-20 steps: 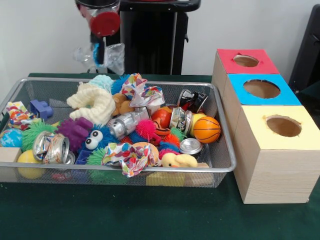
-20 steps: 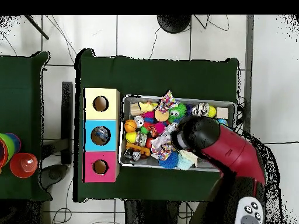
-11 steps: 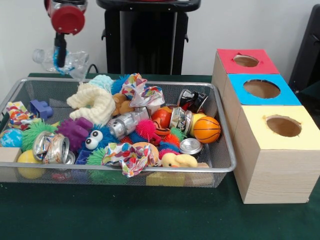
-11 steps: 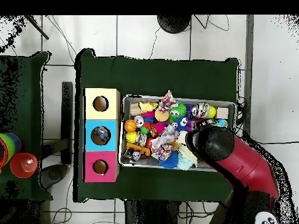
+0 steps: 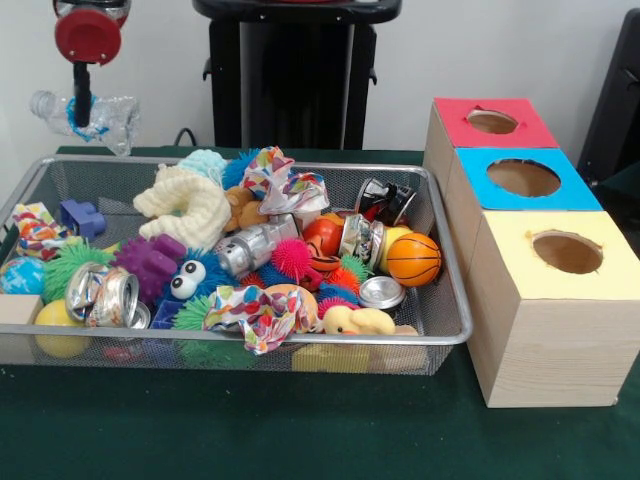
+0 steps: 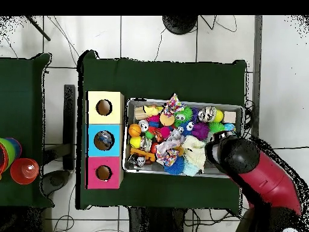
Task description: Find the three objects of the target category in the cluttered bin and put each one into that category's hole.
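My gripper [image 5: 81,104] hangs high above the far left corner of the wire bin [image 5: 446,322], shut on a crushed clear plastic bottle [image 5: 105,117] with a blue label. The bottle lies crosswise under the red wrist. Three boxes with round holes stand in a row right of the bin: red [image 5: 455,124], blue [image 5: 478,181], yellow [image 5: 515,262]. In the overhead view the red arm [image 6: 241,158] covers the gripper and bottle at the bin's right end. Crushed cans [image 5: 100,295] [image 5: 252,247] [image 5: 385,200] lie among the toys.
The bin holds a basketball [image 5: 413,258], spiky balls, a knitted cream piece [image 5: 190,205], a purple block [image 5: 150,262], a rubber duck [image 5: 360,320] and crumpled wrappers. Something shiny shows inside the blue box's hole [image 6: 104,140]. Stacked cups [image 6: 15,162] stand on a separate table.
In the front view the arm has carried the bottle steadily left, away from the boxes. Nothing in the bin has shifted.
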You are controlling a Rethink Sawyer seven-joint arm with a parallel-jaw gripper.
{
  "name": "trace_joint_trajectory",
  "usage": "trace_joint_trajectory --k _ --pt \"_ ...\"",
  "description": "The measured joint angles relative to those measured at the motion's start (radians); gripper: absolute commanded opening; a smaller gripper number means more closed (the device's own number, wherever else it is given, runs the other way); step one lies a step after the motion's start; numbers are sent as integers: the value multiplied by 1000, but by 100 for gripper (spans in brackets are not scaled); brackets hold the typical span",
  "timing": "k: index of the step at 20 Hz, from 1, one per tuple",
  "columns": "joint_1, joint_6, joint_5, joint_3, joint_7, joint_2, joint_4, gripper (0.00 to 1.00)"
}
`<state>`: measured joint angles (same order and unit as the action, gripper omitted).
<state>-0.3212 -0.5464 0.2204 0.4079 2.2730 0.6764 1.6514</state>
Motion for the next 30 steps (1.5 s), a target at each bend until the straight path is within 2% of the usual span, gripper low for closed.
trace_joint_trajectory --k 14,21,30 --pt "-12 0 2 -2 0 1 3 0" --pt "8 0 12 2 0 1 10 0" --pt "58 0 79 2 0 3 96 0"
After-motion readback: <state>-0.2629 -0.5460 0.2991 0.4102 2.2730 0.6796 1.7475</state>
